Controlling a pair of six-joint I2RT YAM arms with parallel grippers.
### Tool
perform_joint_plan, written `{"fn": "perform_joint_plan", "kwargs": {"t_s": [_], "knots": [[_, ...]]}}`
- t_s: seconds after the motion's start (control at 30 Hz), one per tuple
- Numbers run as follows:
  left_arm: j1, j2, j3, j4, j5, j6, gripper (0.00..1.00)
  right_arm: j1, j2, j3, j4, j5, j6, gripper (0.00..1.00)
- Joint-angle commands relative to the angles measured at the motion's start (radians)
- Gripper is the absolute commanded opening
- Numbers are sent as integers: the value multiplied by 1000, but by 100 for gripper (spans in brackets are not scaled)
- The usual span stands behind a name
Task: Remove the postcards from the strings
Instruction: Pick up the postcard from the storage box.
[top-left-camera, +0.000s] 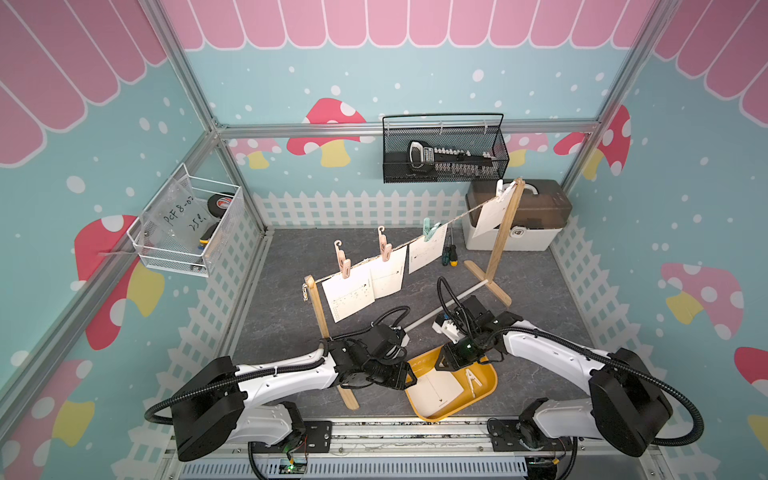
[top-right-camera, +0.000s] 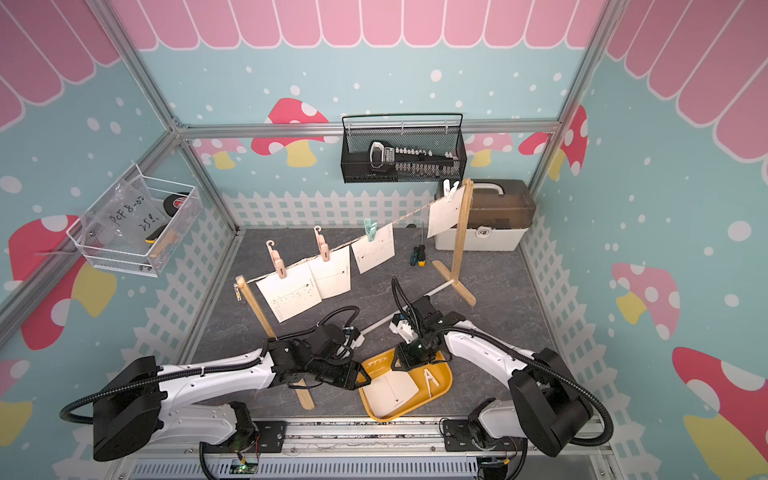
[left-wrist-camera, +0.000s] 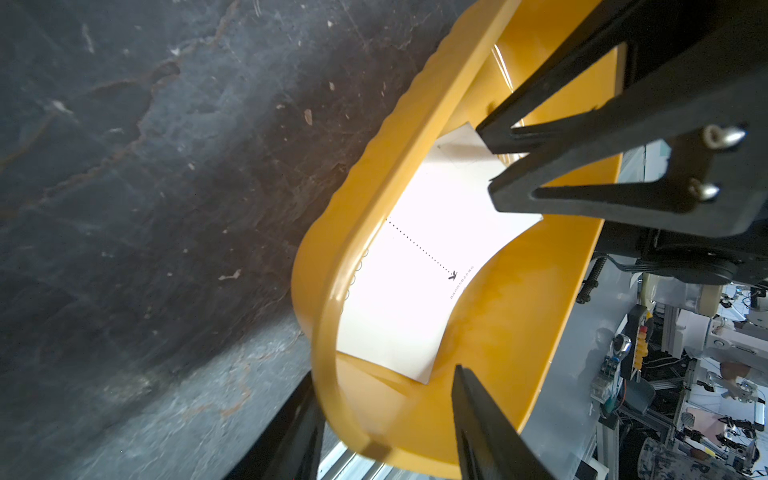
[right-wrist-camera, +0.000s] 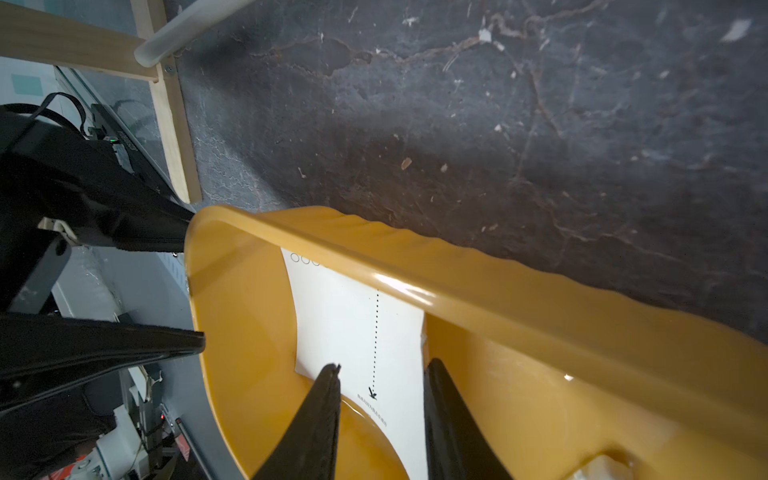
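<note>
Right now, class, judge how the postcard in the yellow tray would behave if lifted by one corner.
Probably floppy: the postcard curves against the wall of the yellow tray. Likely very light, since it looks sheet-thin. It might slide on the glossy plastic when nudged.

clear bag (top-right-camera: 129, 216), white wire basket (top-right-camera: 183, 222): handwritten "PCF 8-02", "25" | postcard (top-right-camera: 392, 388) print: too small to read

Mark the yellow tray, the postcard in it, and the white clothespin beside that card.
yellow tray (top-left-camera: 489, 384), in a top view, bare wall.
postcard (top-left-camera: 434, 390), in a top view, its middle.
white clothespin (top-left-camera: 471, 377), in a top view, near its joined end.
</note>
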Motion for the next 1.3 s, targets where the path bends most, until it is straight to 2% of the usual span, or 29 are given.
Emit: {"fn": "perform_joint_plan", "kwargs": {"t_s": [0.0, 0.13, 0.47, 0.63, 0.67, 1.0, 1.17, 1.27], "knots": [[-4, 9, 42, 49, -1, 20, 52, 24, -1, -2, -16, -83, -17, 30], [-3, 15, 45, 51, 3, 22, 52, 26, -31, 0, -11, -113, -8, 21], [-5, 26, 50, 58, 11, 20, 52, 41, -66, 18, -61, -119, -11, 19], [-5, 24, 47, 62, 0, 17, 52, 47, -60, 24, -71, -103, -9, 1], [-6, 24, 48, 62, -4, 19, 52, 48, -61, 29, -74, -91, -7, 0], [-4, -8, 53, 29, -64, 47, 55, 23, -153, 146, -112, 88, 39, 0], [-1, -43, 51, 10, -99, 62, 58, -63, -218, 219, -212, 167, 35, 0], [0, -60, 48, 1, -117, 70, 59, -153, -257, 259, -287, 213, 28, 0]]}}
